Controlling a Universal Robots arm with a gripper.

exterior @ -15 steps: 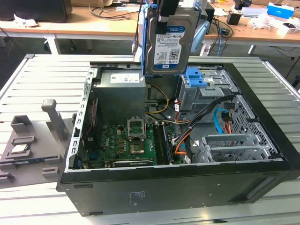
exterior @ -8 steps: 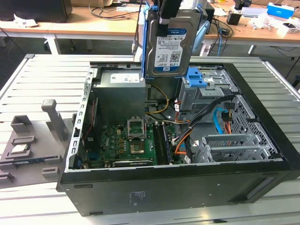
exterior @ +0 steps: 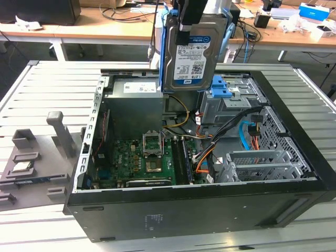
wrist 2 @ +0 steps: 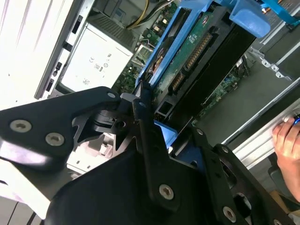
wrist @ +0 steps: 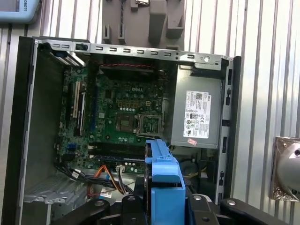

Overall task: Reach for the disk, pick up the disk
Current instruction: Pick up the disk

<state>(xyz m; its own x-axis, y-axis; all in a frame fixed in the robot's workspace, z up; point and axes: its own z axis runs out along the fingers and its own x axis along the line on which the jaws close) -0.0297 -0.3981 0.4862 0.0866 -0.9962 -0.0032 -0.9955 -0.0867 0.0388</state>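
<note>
The disk [exterior: 193, 55] hangs upright above the open computer case [exterior: 199, 210]. It is silver-grey, with a white-and-blue label facing the exterior view and a blue plastic frame along its sides. My gripper [exterior: 190, 23] is shut on the disk's top edge and holds it clear of the case. In the second wrist view the black fingers [wrist 2: 146, 123] clamp the disk [wrist 2: 194, 56], whose green circuit board and blue frame show. In the first wrist view the blue frame of the disk [wrist: 163, 180] sticks out between the black gripper links, above the motherboard [wrist: 122, 117].
Inside the case are a grey drive bay with a blue latch, a power supply [wrist: 196, 115] and loose cables [exterior: 205, 155]. A grey fixture [exterior: 31, 163] holding a small silver chip lies at the exterior view's left on the slatted table [exterior: 52, 84]. A person's hand [wrist 2: 287, 140] is near the case rim.
</note>
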